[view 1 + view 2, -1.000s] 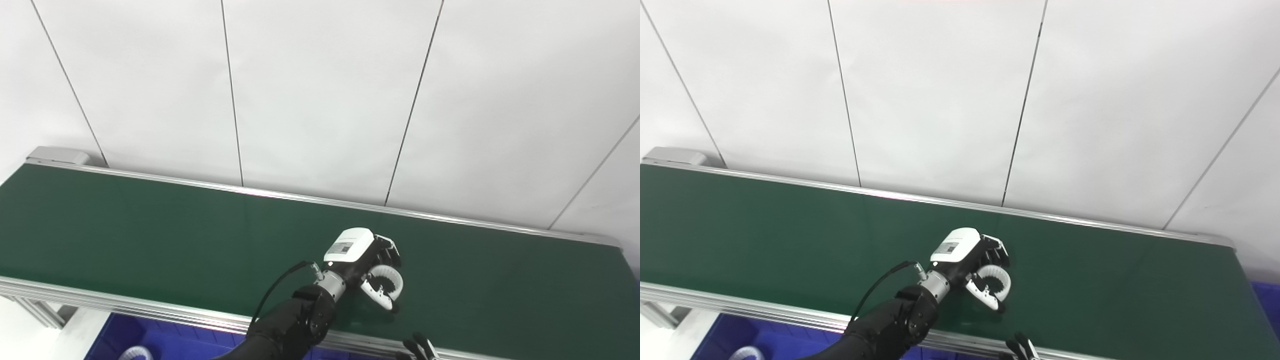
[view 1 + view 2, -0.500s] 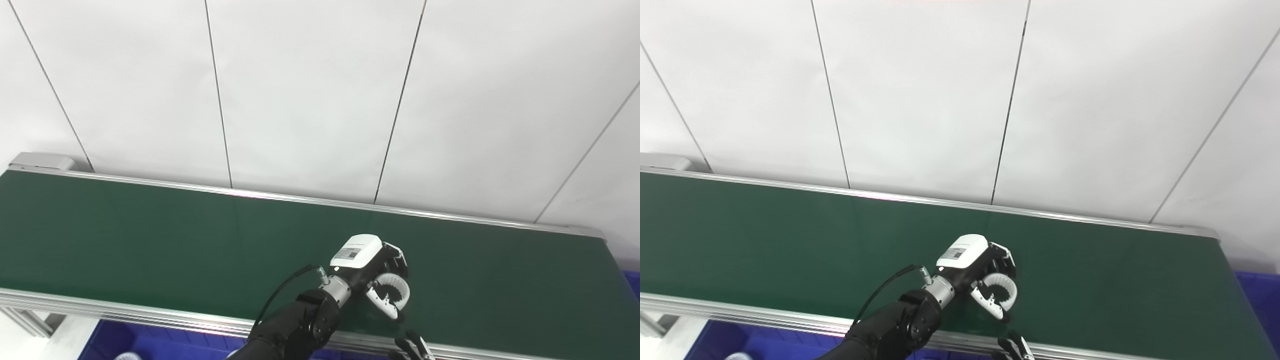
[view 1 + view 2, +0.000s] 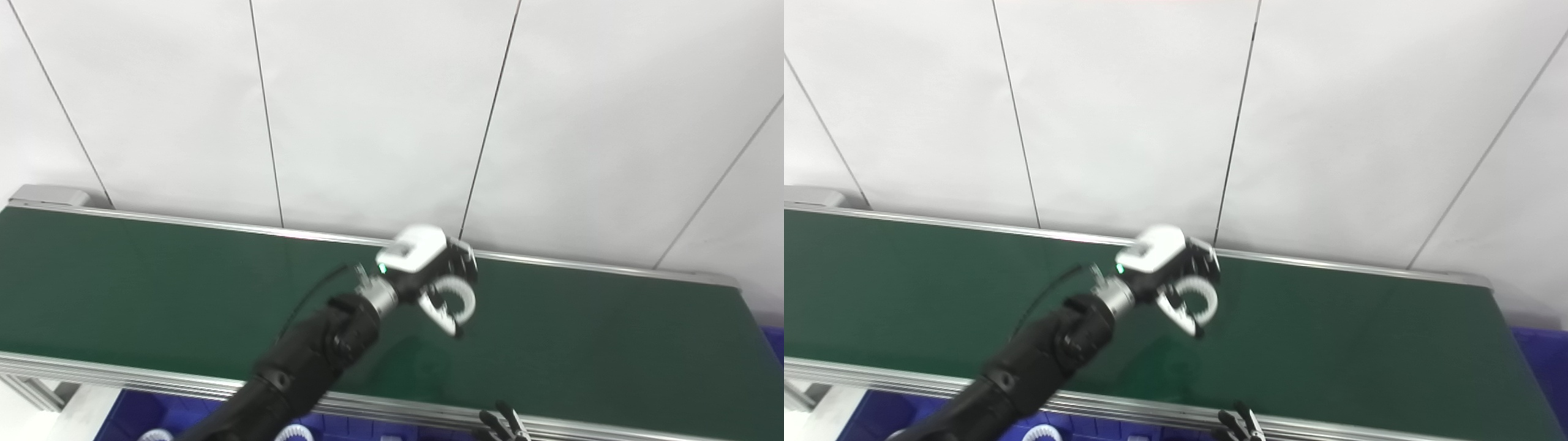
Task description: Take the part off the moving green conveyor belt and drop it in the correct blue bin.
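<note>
Left eye view: the left hand (image 3: 432, 269) hangs above the dark green conveyor belt (image 3: 612, 343), its fingers (image 3: 442, 309) curled around a white toothed plastic ring (image 3: 458, 296). The right hand (image 3: 499, 425) barely peeks in at the bottom edge; its grip cannot be told.

Right eye view: blue plastic bins (image 3: 876, 410) sit below the belt's near rail, white rings (image 3: 1041, 432) inside.

Left arm reaches up and forward, left hand (image 3: 436, 275) curled shut around a white ring (image 3: 458, 298). Right hand's fingertips (image 3: 501, 424) peek over the bottom edge.
</note>
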`<state>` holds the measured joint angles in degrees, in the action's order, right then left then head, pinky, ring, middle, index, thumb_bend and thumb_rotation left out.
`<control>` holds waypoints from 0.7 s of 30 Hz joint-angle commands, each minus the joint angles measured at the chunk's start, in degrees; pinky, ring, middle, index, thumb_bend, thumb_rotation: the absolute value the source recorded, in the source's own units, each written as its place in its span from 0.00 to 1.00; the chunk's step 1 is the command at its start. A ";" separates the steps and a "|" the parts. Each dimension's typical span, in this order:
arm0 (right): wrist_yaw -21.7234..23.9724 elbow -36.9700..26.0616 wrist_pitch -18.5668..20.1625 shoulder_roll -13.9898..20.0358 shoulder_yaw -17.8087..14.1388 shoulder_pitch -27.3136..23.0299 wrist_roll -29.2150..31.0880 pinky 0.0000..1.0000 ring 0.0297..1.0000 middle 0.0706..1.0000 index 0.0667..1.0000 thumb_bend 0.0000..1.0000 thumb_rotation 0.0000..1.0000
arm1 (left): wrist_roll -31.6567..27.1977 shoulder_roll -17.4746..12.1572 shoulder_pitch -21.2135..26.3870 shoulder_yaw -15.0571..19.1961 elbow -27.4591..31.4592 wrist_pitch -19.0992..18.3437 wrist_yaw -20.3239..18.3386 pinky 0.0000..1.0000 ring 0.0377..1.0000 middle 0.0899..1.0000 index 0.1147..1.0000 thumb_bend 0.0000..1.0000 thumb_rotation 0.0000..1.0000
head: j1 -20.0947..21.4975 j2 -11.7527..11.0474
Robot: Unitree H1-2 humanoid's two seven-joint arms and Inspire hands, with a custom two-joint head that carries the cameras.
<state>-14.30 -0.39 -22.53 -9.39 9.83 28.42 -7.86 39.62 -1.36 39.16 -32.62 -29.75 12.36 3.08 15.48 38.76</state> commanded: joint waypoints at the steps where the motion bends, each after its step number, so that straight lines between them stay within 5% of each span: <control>1: 1.07 -2.37 0.20 -6.10 4.48 1.32 0.96 0.73 0.74 0.80 0.89 0.70 0.82 | -0.14 -0.26 1.04 1.09 2.35 -1.05 -1.01 0.35 0.36 0.36 0.46 0.52 0.00 | -0.06 0.00; 11: 3.97 -7.48 3.88 -1.20 1.93 2.51 4.06 0.78 0.78 0.82 0.91 0.66 0.90 | -0.73 -7.09 -12.37 7.42 20.13 -5.30 -4.72 0.33 0.36 0.39 0.46 0.52 0.00 | -10.16 3.61; 21: 8.08 -14.78 11.85 3.35 -1.21 2.90 11.76 0.82 0.80 0.83 0.93 0.73 0.85 | -2.50 -14.50 -34.05 12.66 45.17 -10.15 -12.13 0.31 0.34 0.37 0.47 0.52 0.00 | -19.29 8.68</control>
<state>-7.48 -12.81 -11.55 -6.16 8.80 31.11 2.84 37.66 -15.20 5.64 -20.82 12.75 2.54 -9.01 -3.77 47.37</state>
